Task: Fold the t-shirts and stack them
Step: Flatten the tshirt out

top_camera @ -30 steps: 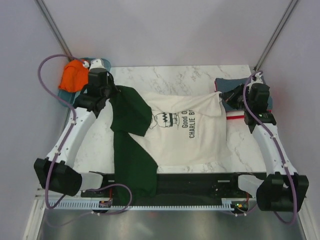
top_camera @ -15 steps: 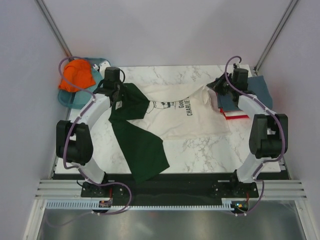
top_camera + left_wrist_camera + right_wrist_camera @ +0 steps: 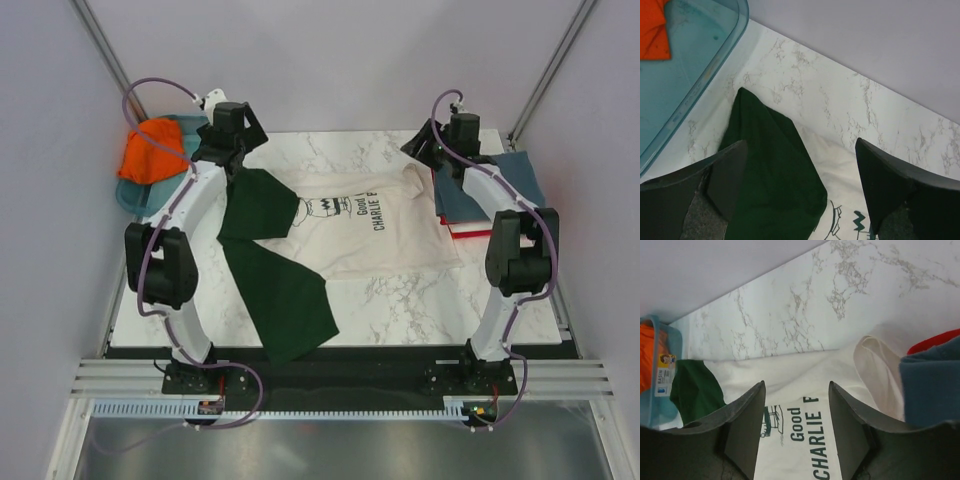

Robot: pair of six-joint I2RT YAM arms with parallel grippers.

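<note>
step: laying out the cream tee [image 3: 375, 225] flat on the bench [image 3: 420, 300]; its far side is already folded over, by my read.
left fingers [image 3: 235, 155]: wide open, holding nothing, hovering over the tee's far-left corner.
right fingers [image 3: 425, 152]: apart, holding nothing, over the far-right corner.
tee position: mid-bench, print up and sideways. In both wrist views the cloth lies below and between my fingers, not touching them.
left sleeve [image 3: 262, 205]: dark green, doubled over the tee's left edge. A long green stretch [image 3: 290, 305] runs on towards the near-left edge.
right edge: bunched in a ridge against the blue tee [image 3: 500, 185], touching it as far as I can tell. A red tee [image 3: 470, 232] peeks out under the blue one.
queue: orange tee [image 3: 152, 150] waits in the tray [image 3: 130, 195], far left.
progress: early to middle, I'd say. One stack exists, this tee is partly folded, and one more waits.
next: flatten the green sleeve, pull the right edge clear of the stack, then pinch both far corners for the next fold.
risk: a grab at the right ridge could catch the blue tee too.
</note>
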